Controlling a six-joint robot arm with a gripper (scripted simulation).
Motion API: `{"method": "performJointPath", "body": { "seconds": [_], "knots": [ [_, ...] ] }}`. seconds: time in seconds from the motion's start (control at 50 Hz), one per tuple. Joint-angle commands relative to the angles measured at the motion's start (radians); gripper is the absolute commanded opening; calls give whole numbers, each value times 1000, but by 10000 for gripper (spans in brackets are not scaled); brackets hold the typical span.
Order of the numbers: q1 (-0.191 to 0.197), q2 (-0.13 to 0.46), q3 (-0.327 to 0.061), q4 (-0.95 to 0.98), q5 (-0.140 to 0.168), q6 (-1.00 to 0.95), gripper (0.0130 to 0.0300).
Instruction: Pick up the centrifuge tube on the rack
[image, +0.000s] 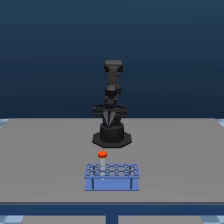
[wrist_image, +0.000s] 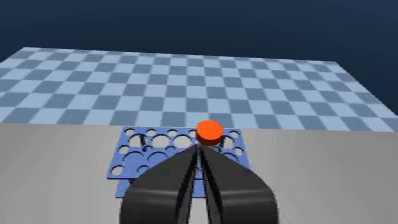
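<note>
The gripper (wrist_image: 201, 148) had its two dark, smooth, curved fingers (wrist_image: 238, 184) drawn together until only a thin slit ran between them, the tips meeting at a point. In the wrist view that point lay just under the orange-red cap of the tube (wrist_image: 209, 131), but whether the tips touched or pinched the tube could not be told; nothing was visibly caught between them. In the exterior view the gripper (image: 110, 121) hung as a dark tapered wedge in front of the arm (image: 113, 80), above its octagonal black base (image: 112, 137) and well back from the rack, so the pincer looked clenched on nothing.

The tube (image: 102, 156) stood upright in the rack (image: 112, 177), in the back row toward the exterior view's left, its flat round cap sticking up above the top plate and its pale slim body barely showing beneath.

The rack was low, rectangular and light blue, its top pierced by a grid of round holes, carried on thin legs with open gaps between. It sat on a plain, matte grey table (image: 45, 150). Beyond the table edge the floor (wrist_image: 178, 85) was a blue-and-white check.
</note>
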Motion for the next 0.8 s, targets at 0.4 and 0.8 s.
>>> {"method": "performJointPath", "body": {
  "seconds": [0.4,0.8],
  "knots": [
    [0,0,0,0,0,0,300],
    [-5,13,-5,-48,-4,47,300]
  ]
}}
